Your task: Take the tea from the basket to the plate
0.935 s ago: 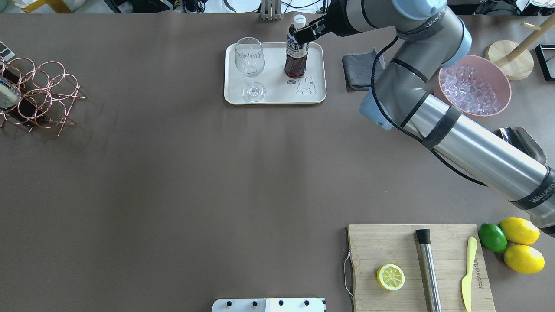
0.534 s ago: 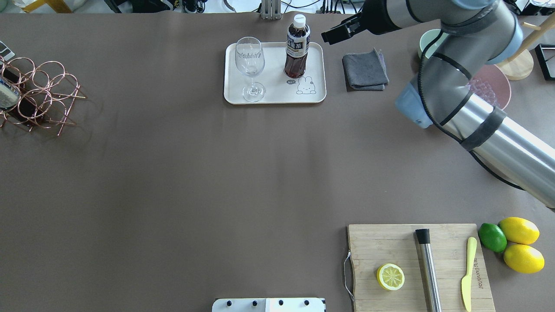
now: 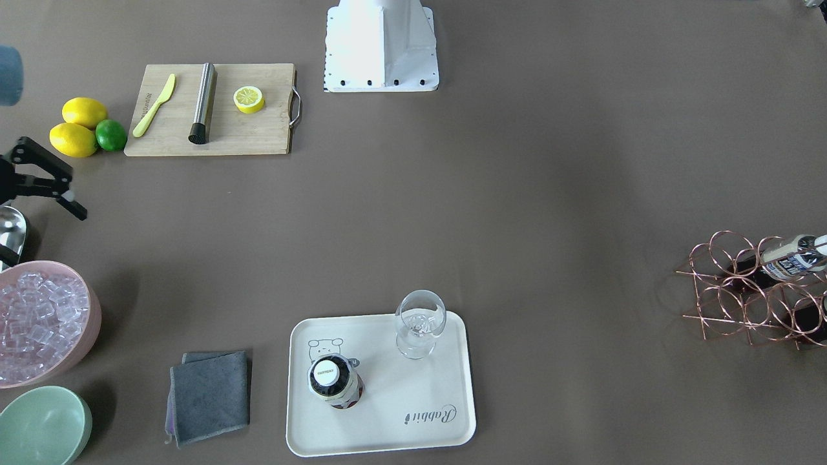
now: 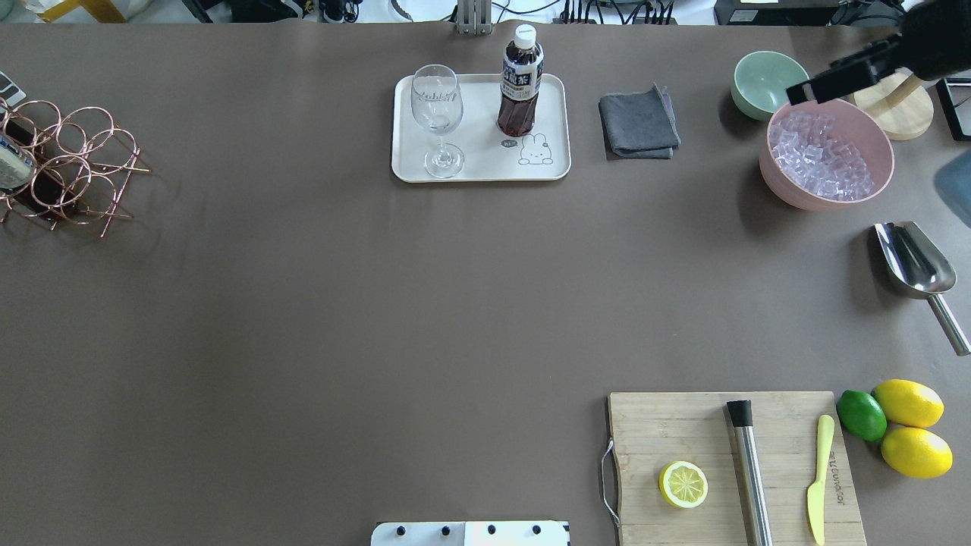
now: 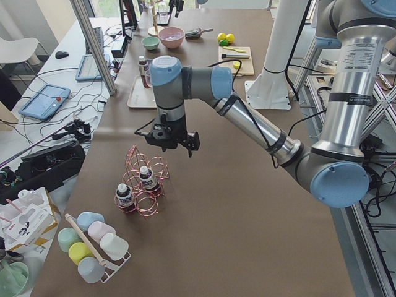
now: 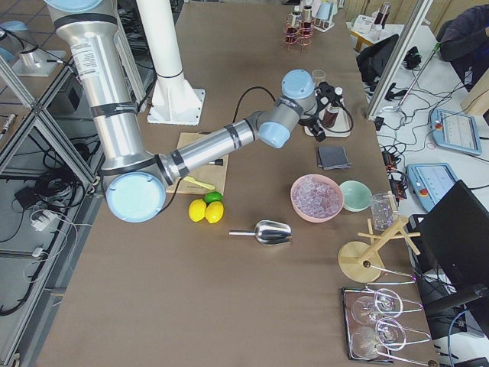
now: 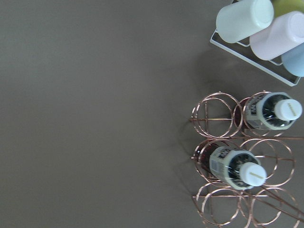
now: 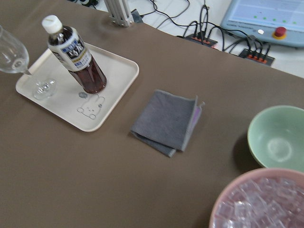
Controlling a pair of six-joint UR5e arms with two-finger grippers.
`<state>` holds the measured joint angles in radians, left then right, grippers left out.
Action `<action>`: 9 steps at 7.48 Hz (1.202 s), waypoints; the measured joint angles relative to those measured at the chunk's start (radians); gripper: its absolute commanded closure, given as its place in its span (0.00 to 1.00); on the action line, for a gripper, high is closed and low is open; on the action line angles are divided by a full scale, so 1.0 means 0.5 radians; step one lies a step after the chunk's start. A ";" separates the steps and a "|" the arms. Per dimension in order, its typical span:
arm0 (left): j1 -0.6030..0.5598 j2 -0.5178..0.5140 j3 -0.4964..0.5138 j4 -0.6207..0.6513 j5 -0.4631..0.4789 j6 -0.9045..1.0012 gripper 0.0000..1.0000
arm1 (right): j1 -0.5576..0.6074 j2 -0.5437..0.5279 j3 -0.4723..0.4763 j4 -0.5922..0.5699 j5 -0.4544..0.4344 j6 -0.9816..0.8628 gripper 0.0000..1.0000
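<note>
Pretty sure this one's basically finished. The small plastic bottle of dark brown tea with the white cap [image 4: 520,91] is standing upright on the cream rectangular tray with the little bear drawing [image 4: 485,168], right next to the drawing. A clear stemmed wine glass [image 4: 437,114] shares the tray, near the bottle but not touching it. Nothing has hold of the bottle.

The right claw [image 3: 68,190] is well apart from the tray, up above the brown desk [image 4: 379,303] near the pink bowl of ice cubes [image 4: 819,203]. From the front-facing camera its fingers are spread wide with nothing between them.

The left claw [image 5: 175,139] hangs over the rose-gold wire bottle rack [image 5: 143,185]. I only get it from the side camera, but its fingers are spread wide open. Its wrist camera looks straight down at the rack: one matching bottle [image 7: 273,110] in a ring of the top row, a second bottle [image 7: 235,166] in the middle row, and the other four rings empty.

What's left? For the bottle itself, nothing that I can see; my guess is just the arms parking. If the task meant every bottle, there'd be two to go, but I read it as one.
</note>
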<state>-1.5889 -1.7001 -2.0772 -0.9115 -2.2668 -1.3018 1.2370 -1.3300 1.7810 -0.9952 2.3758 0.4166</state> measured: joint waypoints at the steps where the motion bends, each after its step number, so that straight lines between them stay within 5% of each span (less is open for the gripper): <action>1: -0.055 0.147 -0.016 -0.008 -0.005 0.333 0.02 | 0.127 -0.226 0.074 -0.039 0.072 -0.080 0.01; 4: -0.258 0.404 0.313 -0.293 -0.059 1.505 0.02 | 0.434 -0.638 0.109 -0.346 0.181 -0.422 0.01; 7: -0.277 0.462 0.879 -1.012 -0.095 1.895 0.02 | 0.529 -0.684 0.110 -1.059 -0.100 -0.623 0.00; 9: -0.230 0.442 1.058 -1.190 -0.096 1.931 0.02 | 0.550 -0.691 0.105 -1.347 -0.186 -0.653 0.00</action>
<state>-1.7036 -1.4793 -1.5480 -1.5066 -2.3148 -0.3364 1.5121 -1.6753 1.8337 -1.6685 2.2830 0.0899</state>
